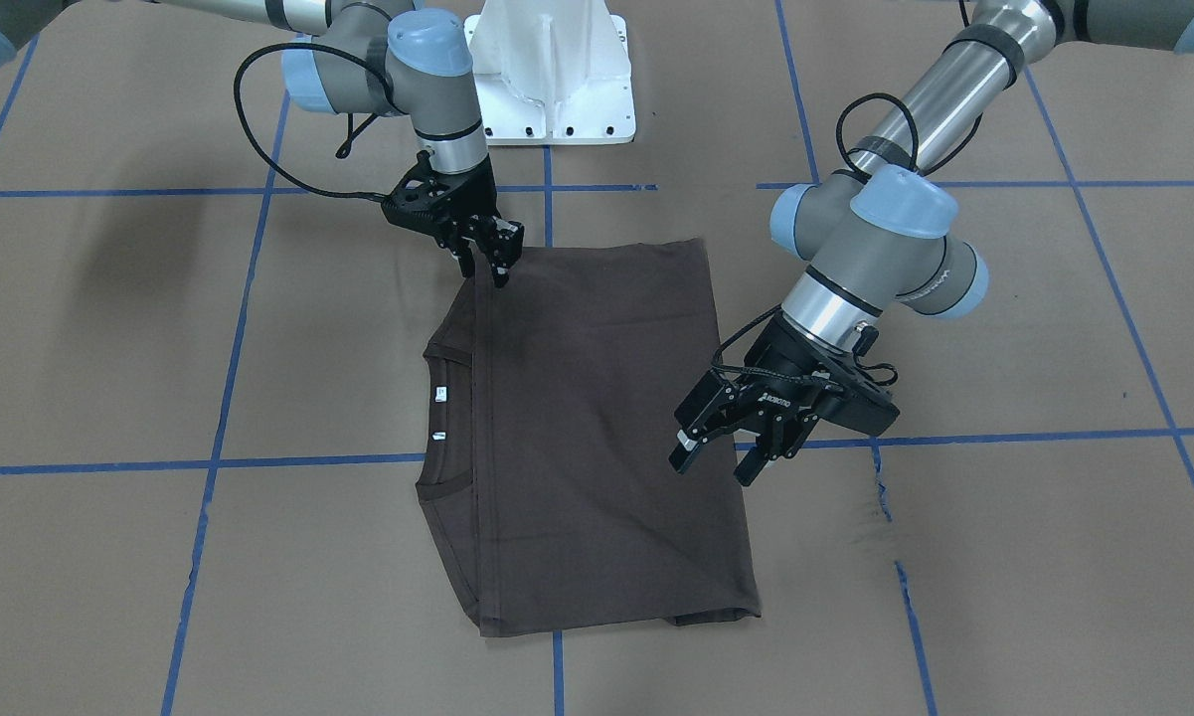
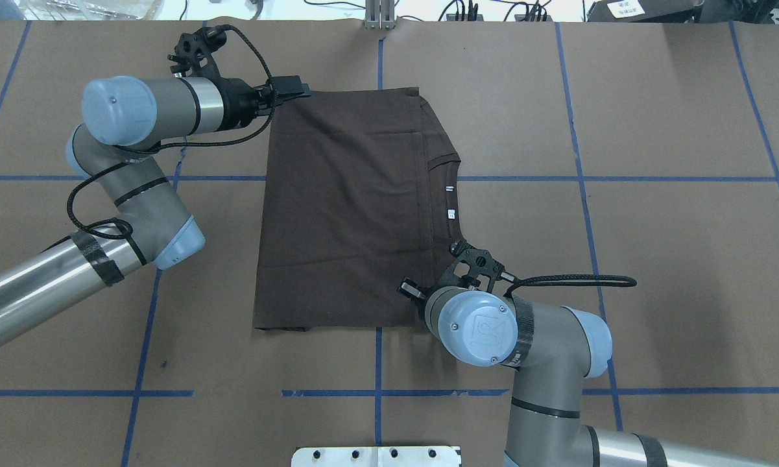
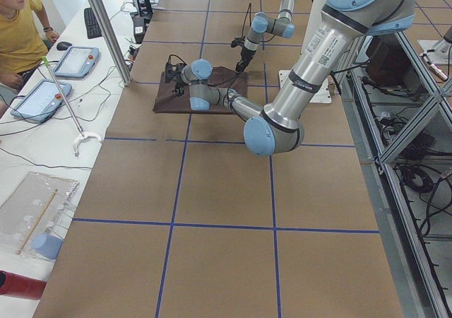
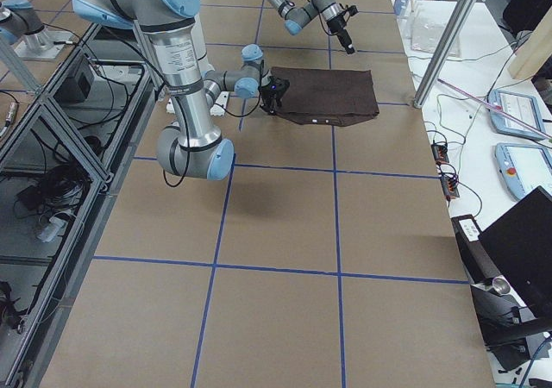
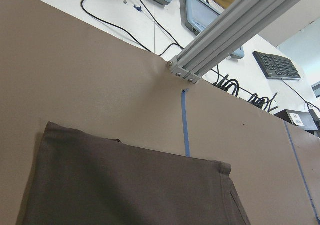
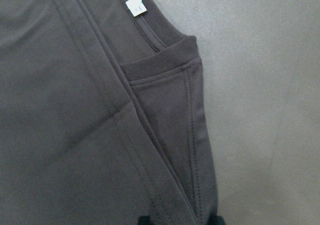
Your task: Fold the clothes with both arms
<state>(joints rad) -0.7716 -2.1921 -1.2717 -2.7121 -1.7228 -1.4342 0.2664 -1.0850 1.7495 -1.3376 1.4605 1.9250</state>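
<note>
Shirt partly folded, more folds left

Front view: the T-shirt (image 1: 597, 428) lies flat on the table (image 1: 1004, 557), sides tucked in, collar end exposed; the left gripper (image 1: 721, 459) hovers spread at one edge, and the right gripper (image 1: 487, 261) is half open, closing at a corner. Overhead: a neat rectangle, lengthwise fold probably remaining.
</note>
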